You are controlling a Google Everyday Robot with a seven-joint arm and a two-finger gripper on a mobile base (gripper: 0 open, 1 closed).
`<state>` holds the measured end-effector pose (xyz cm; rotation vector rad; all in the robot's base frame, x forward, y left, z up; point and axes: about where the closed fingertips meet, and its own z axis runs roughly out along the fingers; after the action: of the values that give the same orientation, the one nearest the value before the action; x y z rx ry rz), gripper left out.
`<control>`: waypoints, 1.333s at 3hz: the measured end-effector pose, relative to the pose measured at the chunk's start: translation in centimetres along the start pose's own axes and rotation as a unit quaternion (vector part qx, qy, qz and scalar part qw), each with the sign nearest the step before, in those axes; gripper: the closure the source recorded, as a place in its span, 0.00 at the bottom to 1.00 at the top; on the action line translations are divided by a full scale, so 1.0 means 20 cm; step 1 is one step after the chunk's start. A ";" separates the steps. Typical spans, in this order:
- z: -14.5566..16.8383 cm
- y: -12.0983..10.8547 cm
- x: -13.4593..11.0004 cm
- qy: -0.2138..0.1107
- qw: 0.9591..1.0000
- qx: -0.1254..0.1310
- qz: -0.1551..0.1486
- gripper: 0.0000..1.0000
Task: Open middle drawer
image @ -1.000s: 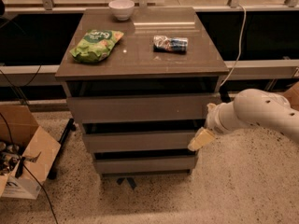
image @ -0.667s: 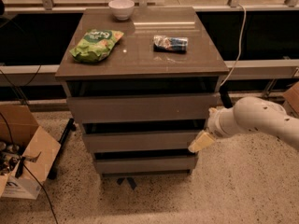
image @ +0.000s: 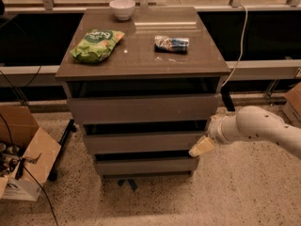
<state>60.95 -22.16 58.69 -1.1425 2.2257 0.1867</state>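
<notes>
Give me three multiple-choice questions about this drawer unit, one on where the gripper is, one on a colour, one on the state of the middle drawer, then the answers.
1. Where is the gripper?
A. above the top of the unit
B. at the right end of the middle drawer front
C. under the unit

2. What colour is the chip bag?
A. red
B. black
C. green

3. How is the middle drawer?
A. pushed in
B. pulled fully out
C. taken out and lying on the floor

Answers:
1 B, the gripper's tip lies by that front's right edge.
2 C, the bag lying on the top is green.
3 A, its front sits in the stack and no tray shows.
</notes>
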 end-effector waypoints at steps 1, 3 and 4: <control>0.08 0.03 0.04 0.027 0.999 -0.012 -0.012 0.00; 0.37 0.05 0.16 0.037 0.994 -0.089 -0.046 0.00; 0.51 0.01 0.17 0.025 0.990 -0.120 -0.073 0.00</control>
<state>64.03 -20.44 48.57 -1.4474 2.1960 0.3754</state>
